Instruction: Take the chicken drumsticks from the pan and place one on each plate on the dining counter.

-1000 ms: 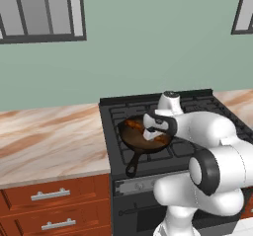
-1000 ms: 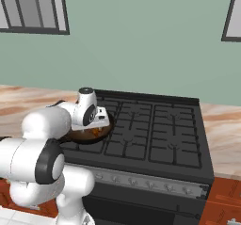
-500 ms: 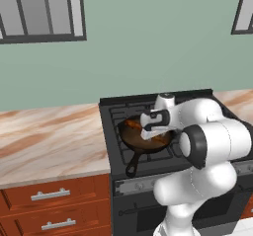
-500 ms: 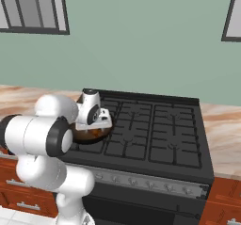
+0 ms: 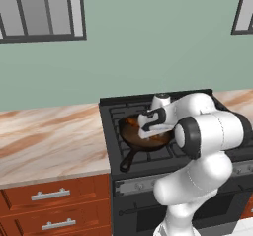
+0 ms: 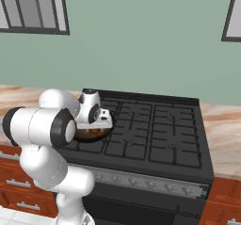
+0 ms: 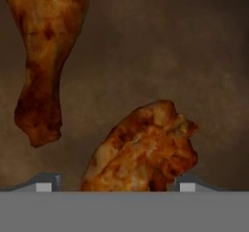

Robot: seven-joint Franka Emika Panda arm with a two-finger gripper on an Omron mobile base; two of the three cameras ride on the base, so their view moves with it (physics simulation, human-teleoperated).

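Reaching into pan [image 5: 143, 139] on stove [image 6: 155, 134]: fingers [image 7: 44, 183] spread, straddling near drumstick [image 7: 143, 151] at 6 o'clock in hand view, not yet clamped. Second drumstick [image 7: 44, 56] at 10 o'clock, well apart. Both in pan; nothing plated.

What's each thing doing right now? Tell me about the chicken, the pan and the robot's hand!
Near drumstick: lying in the pan, between the end effector's fingertips.
Far drumstick: lying in the pan, untouched.
Pan: sitting on the stove, both drumsticks inside.
End effector: down in the pan, fingers either side of the near drumstick; grip not clear.
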